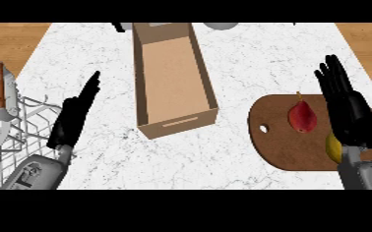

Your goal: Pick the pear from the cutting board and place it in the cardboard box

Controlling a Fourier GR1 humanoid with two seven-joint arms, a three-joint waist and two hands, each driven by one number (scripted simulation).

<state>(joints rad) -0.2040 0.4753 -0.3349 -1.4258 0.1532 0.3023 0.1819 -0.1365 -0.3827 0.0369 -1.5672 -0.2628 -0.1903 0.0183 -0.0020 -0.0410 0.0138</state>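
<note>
A red pear (303,116) lies on the brown cutting board (280,145) at the right, stem pointing away from me. My right hand (344,105) hovers just right of the pear, fingers straight and open, not touching it. The open cardboard box (173,78) stands in the middle of the counter, long side running away from me, with nothing inside. My left hand (73,115) rests open at the left, fingers up, well apart from the box.
A yellow object (333,147) peeks out on the board under my right wrist. A wire dish rack (22,123) sits at the left edge. A grey round object (220,25) lies at the counter's far edge. Wooden floor shows at both top corners.
</note>
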